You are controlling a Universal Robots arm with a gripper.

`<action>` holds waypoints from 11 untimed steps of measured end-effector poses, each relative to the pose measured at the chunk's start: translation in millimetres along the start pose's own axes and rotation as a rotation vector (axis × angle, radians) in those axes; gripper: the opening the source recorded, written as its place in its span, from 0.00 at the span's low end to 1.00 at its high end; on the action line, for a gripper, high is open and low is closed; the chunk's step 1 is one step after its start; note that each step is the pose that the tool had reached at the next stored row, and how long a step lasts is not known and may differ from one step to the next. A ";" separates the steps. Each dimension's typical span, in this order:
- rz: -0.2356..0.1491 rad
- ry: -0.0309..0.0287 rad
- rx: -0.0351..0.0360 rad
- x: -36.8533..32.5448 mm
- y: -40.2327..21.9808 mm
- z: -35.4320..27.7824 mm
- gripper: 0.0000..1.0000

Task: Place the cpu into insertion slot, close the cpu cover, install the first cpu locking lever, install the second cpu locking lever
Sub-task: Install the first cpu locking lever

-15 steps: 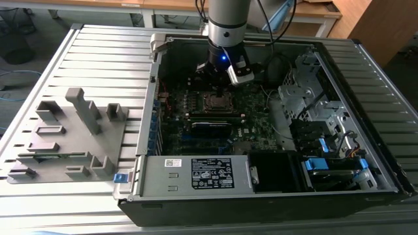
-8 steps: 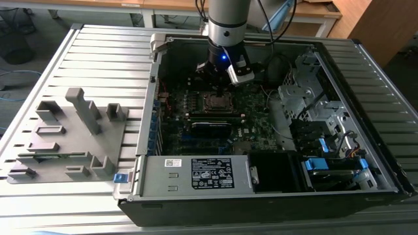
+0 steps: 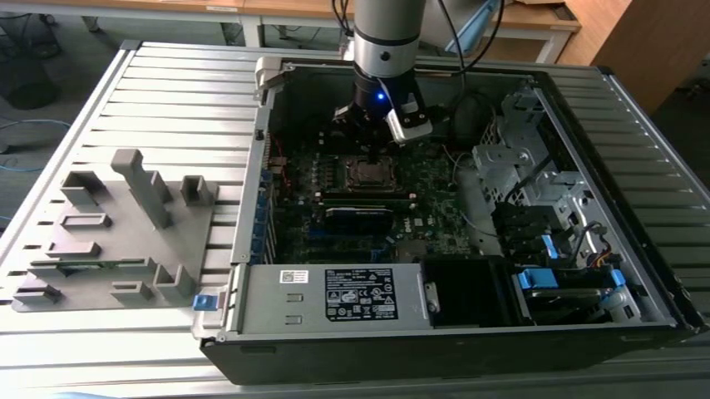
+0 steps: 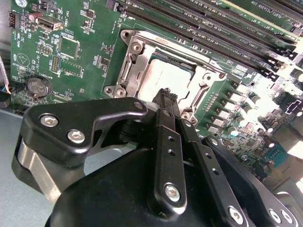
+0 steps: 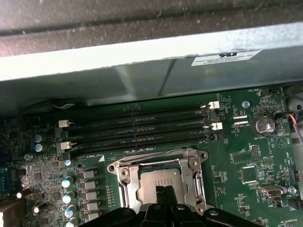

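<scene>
- My gripper [image 4: 166, 101] hangs low over the insertion slot [image 3: 370, 172], just above centre in the exterior view; in the second wrist view its fingers [image 4: 163, 137] come together to a narrow tip with no gap I can make out, and I see nothing held between them.
- The cpu [image 4: 165, 78] already lies flat in the slot, its dull silver top showing in both wrist views, right beyond the fingertip.
- The cpu cover [image 5: 187, 163] seems to lie down around the chip as a silvery frame, though I cannot tell whether it is fully seated.
- I judge placing done and the cover probably down. I cannot make out either locking lever clearly, so I count them as still outstanding.
- Around the socket: long black memory slots [image 5: 142, 125] run just beside it, and a coin battery [image 5: 262, 125] sits at the right of the first wrist view.
- The case wall [image 5: 151, 52] rises close behind the memory slots.
- On the exterior view's left a grey fixture block [image 3: 111, 224] stands on the slatted table [image 3: 178, 91], well apart from the work.
</scene>
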State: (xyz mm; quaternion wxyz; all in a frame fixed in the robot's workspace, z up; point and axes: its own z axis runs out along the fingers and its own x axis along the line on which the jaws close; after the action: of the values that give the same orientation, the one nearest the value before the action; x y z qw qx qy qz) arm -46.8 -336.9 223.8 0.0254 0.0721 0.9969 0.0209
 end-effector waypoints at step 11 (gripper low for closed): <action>0.000 0.0001 0.0003 0.0 0.0 -1.1 0.10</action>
State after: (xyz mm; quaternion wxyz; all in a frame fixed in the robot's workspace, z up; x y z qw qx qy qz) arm -46.8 -336.9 224.9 0.0253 0.0721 0.9969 0.0208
